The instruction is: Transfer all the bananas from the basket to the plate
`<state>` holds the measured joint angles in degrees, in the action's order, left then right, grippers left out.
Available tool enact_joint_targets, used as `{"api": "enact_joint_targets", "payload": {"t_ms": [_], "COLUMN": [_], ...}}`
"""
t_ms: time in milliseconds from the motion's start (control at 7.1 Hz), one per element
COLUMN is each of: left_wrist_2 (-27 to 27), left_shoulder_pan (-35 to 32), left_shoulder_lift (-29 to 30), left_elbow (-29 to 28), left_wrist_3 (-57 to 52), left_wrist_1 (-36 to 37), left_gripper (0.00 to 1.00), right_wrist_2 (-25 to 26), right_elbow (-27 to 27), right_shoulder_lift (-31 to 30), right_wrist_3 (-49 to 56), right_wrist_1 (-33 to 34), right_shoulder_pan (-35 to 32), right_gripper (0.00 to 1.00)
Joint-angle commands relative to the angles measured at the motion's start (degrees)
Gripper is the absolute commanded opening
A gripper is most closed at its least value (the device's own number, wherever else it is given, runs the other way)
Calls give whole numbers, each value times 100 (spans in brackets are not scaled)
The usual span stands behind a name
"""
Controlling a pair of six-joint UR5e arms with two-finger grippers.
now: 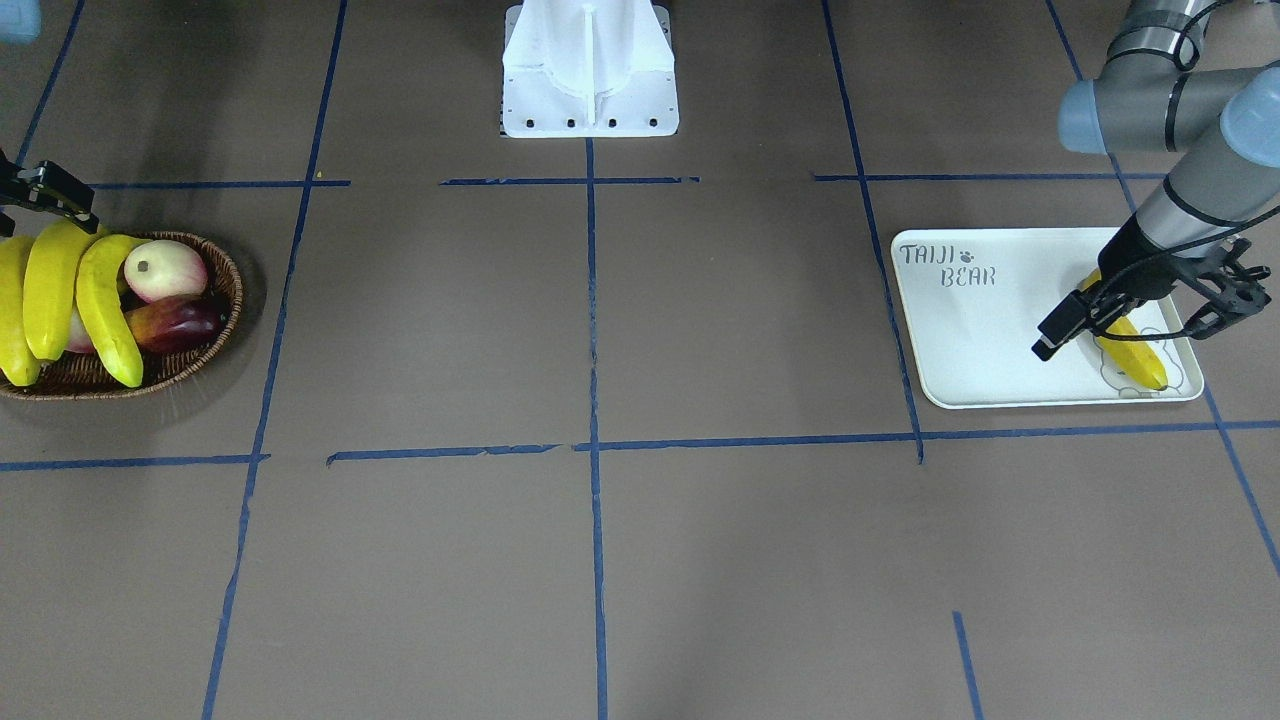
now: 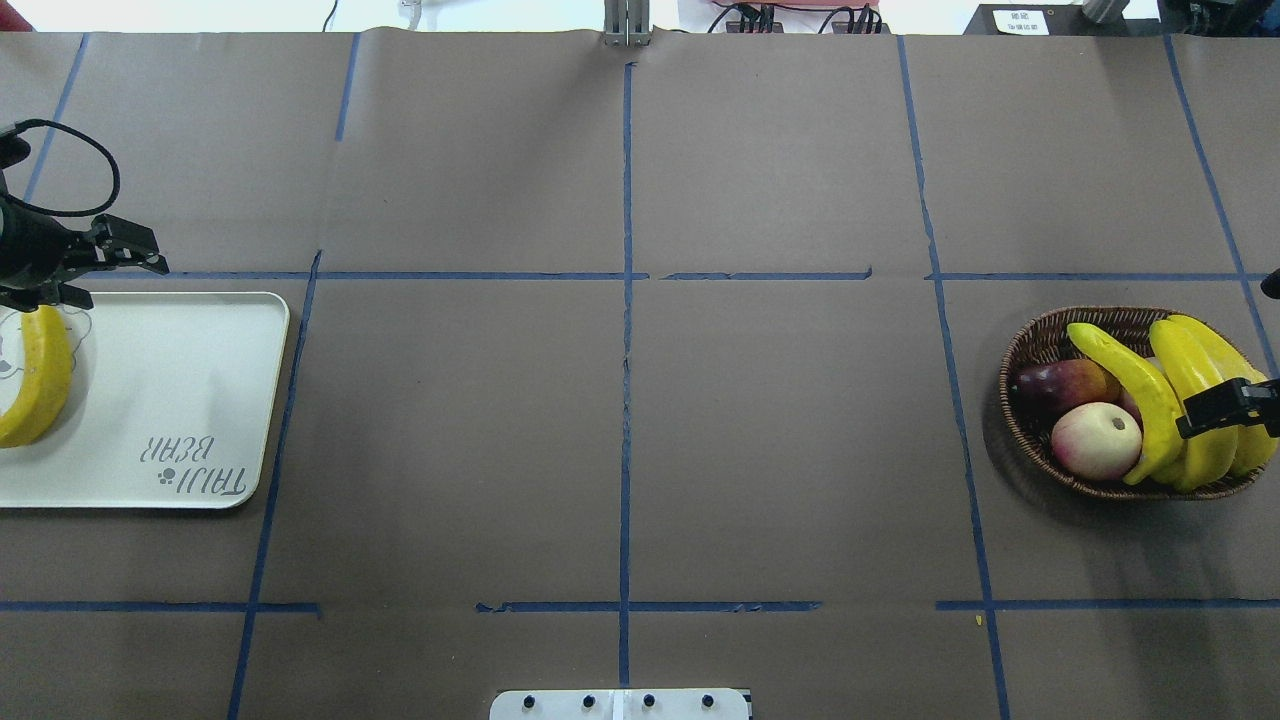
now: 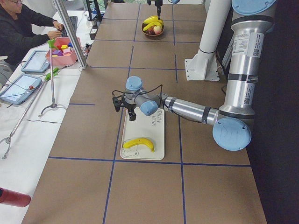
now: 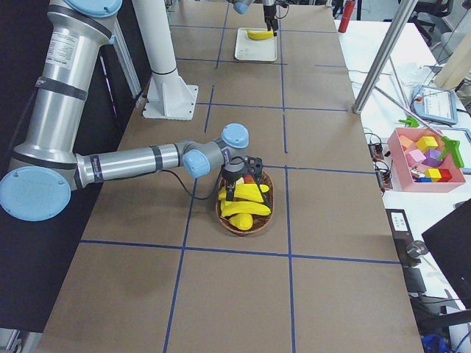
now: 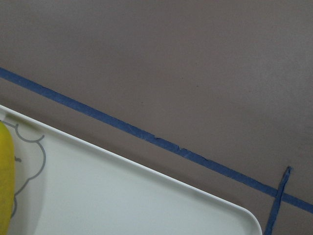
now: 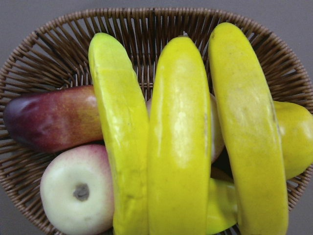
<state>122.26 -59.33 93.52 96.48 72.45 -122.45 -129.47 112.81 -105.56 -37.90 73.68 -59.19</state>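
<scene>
- Jaws of left gripper [image 2: 105, 275]: spread apart, gripping nothing; poised at the plate's edge, far left of the overhead view, just beside one tip of the banana lying there.
- Jaws of right gripper [image 2: 1225, 405]: largely cut off by the right frame edge, above the basket; parted wide, gripping nothing.
- Done: one banana [image 2: 35, 375] lying flat on the plate, left edge of the overhead view.
- Left: three bananas [image 6: 178, 137] side by side across the basket, filling the middle of the right wrist view, resting on top of the other fruit.
- Progress, as a judgement: one of four transferred, three to go; probable step in hand, a reach for the next banana.
- Plate [image 2: 180, 380]: white tray with grey lettering [image 2: 195, 468], carrying that single banana.
- Basket [image 2: 1035, 345]: brown wicker, right side of the overhead view; also holding a pale pink apple-like fruit [image 2: 1095, 440], a dark red fruit [image 2: 1065, 382] and a yellow-green fruit [image 6: 293, 137] beneath the bananas.
- Surroundings: brown table [image 2: 780, 450] marked with blue tape lines [image 2: 625, 400]; plate and basket well apart, at opposite frame edges.
</scene>
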Motion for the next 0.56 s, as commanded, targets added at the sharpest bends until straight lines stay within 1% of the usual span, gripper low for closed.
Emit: {"api": "enact_joint_targets", "payload": {"t_ms": [0, 141, 282, 423], "left_wrist_2": [0, 0, 0, 9], "left_shoulder_pan": [0, 0, 9, 0], "left_shoulder_lift": [0, 0, 0, 0], "left_elbow": [2, 2, 2, 54], "left_wrist_3": [-2, -2, -11, -2], "left_wrist_1": [-7, -7, -7, -7], "left_gripper": [98, 98, 98, 98], "right_wrist_2": [1, 18, 18, 18], "right_elbow": [-136, -250, -294, -286], "right_shoulder_lift": [53, 79, 88, 97], "right_wrist_3": [-25, -7, -7, 28], "right_wrist_1": [-3, -3, -12, -20], "right_shoulder_pan": [4, 13, 21, 22], "right_gripper": [99, 98, 77, 52]}}
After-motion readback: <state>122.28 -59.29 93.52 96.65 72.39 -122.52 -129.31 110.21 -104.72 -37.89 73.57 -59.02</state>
